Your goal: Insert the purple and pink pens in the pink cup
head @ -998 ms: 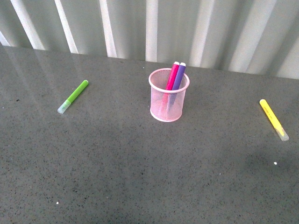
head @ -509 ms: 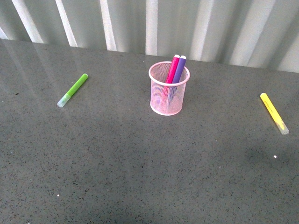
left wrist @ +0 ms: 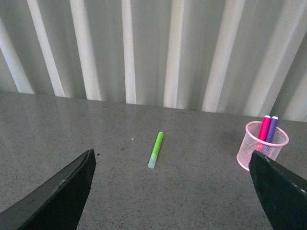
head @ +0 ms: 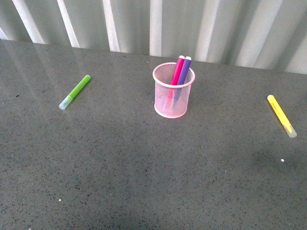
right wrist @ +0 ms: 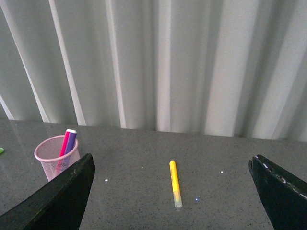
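The pink cup (head: 173,91) stands upright mid-table. The pink pen (head: 178,70) and the purple pen (head: 184,71) stand inside it, leaning together against the far rim. The cup also shows in the left wrist view (left wrist: 266,146) and the right wrist view (right wrist: 56,159), with both pens in it. Neither arm shows in the front view. My left gripper (left wrist: 172,191) is open and empty, well back from the cup. My right gripper (right wrist: 172,191) is open and empty, also well back.
A lime-green marker (head: 75,92) lies on the grey table (head: 144,172) at the left. A yellow marker (head: 281,116) lies at the right. A pale curtain (head: 158,24) hangs behind the table's far edge.
The front view has shifted slightly, so the cup and markers sit a little higher in the picture than a second ago. Nothing on the table has moved.
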